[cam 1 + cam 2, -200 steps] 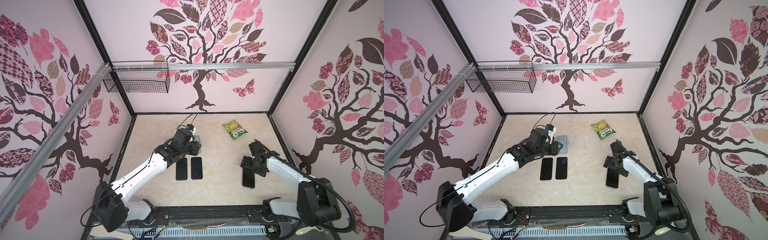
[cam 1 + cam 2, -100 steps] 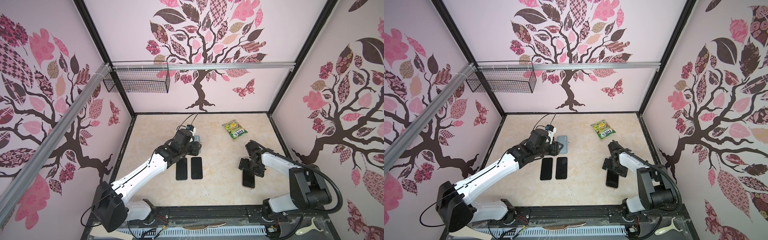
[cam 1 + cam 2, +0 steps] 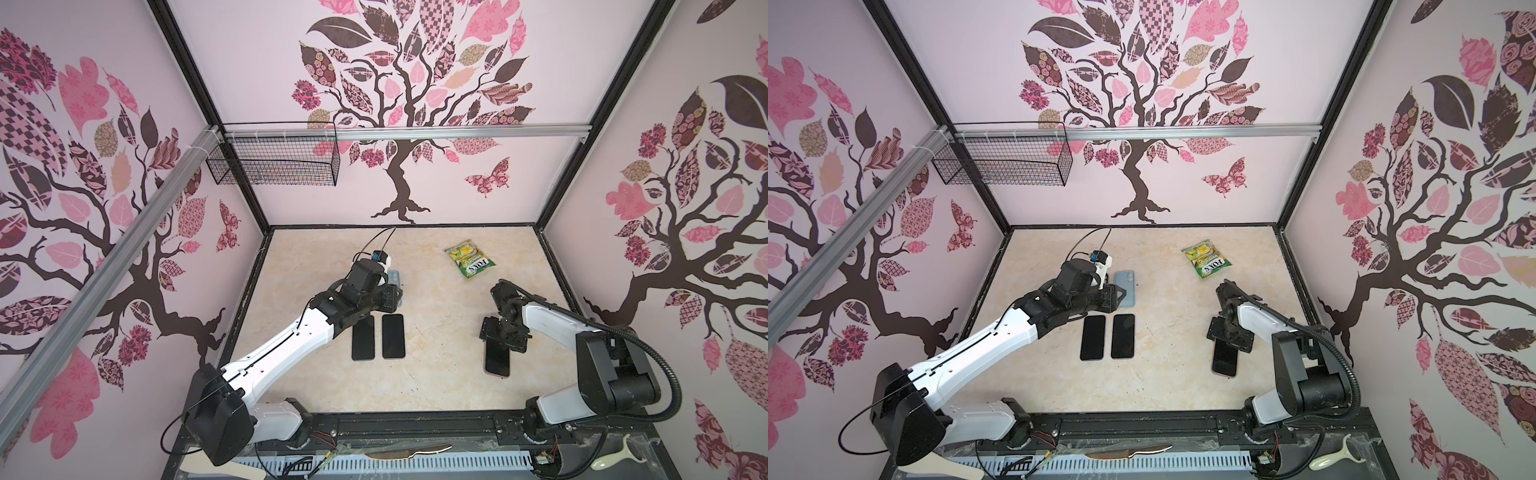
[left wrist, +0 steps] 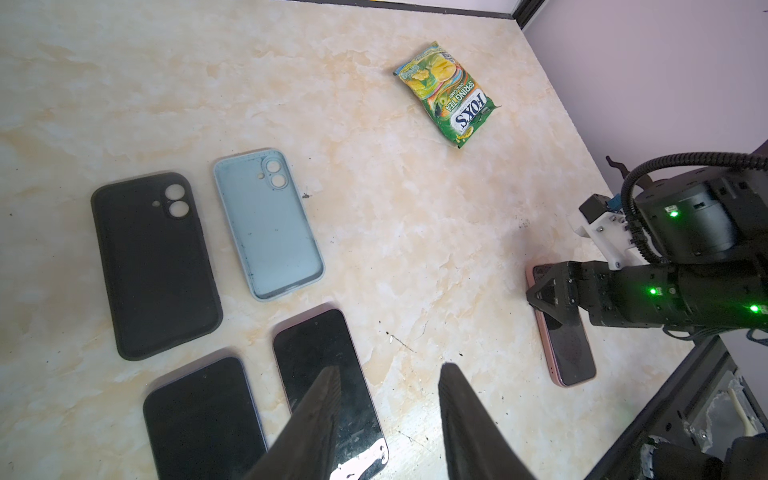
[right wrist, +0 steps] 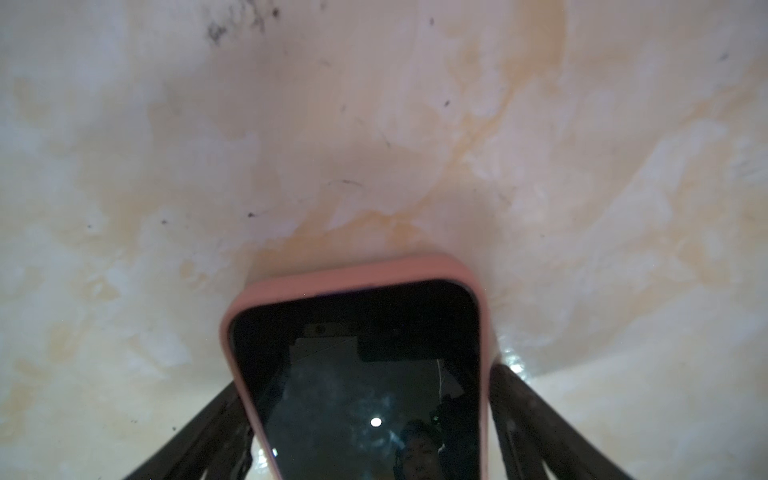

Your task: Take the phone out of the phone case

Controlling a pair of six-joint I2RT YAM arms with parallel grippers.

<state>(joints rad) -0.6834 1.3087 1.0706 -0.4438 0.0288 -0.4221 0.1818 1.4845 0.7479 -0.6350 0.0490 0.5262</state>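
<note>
The phone [image 5: 357, 374] lies screen up in a pink phone case [image 5: 353, 270] at the right of the table, showing in both top views [image 3: 497, 359] [image 3: 1224, 361] and in the left wrist view [image 4: 567, 349]. My right gripper [image 3: 503, 336] [image 3: 1227, 336] [image 5: 365, 415] sits low over its far end, one finger against each long side of the case. My left gripper [image 4: 389, 368] [image 3: 395, 299] [image 3: 1119, 297] hovers open and empty above two bare phones [image 3: 363, 336] [image 3: 393, 336].
Two empty cases lie beyond the bare phones, one black [image 4: 153, 270] and one light blue [image 4: 268, 224] [image 3: 1126, 291]. A green candy bag [image 3: 469, 259] [image 3: 1207, 259] rests at the back right. A wire basket [image 3: 274, 164] hangs on the back left wall.
My right gripper has come down towards the near side onto the cased phone's far end, and its jaws have narrowed against the case. The left arm has stayed put.
</note>
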